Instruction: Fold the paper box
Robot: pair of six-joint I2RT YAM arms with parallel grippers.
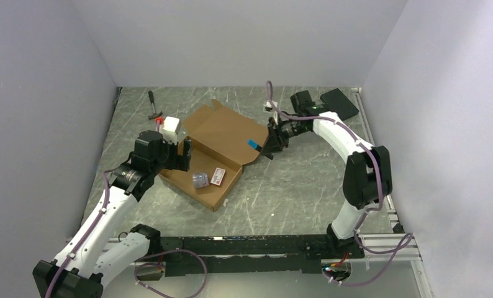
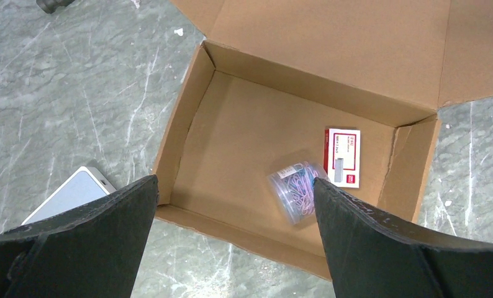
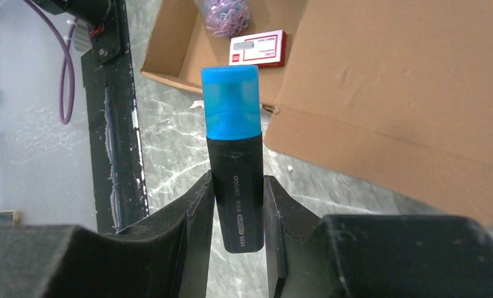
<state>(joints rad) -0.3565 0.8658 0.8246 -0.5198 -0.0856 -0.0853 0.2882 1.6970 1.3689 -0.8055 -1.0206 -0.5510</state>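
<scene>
Two items in paper box (image 2: 244,130): clip tub (image 2: 297,189), red-white packet (image 2: 343,158); left jaws apart; right jaws clamp blue-capped marker (image 3: 235,161).

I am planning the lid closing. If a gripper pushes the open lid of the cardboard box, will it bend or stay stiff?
The paper box lid looks flat, uncreased: probably stiff, hinging at its fold. Being thin cardboard, the box may slide on the smooth table.
</scene>
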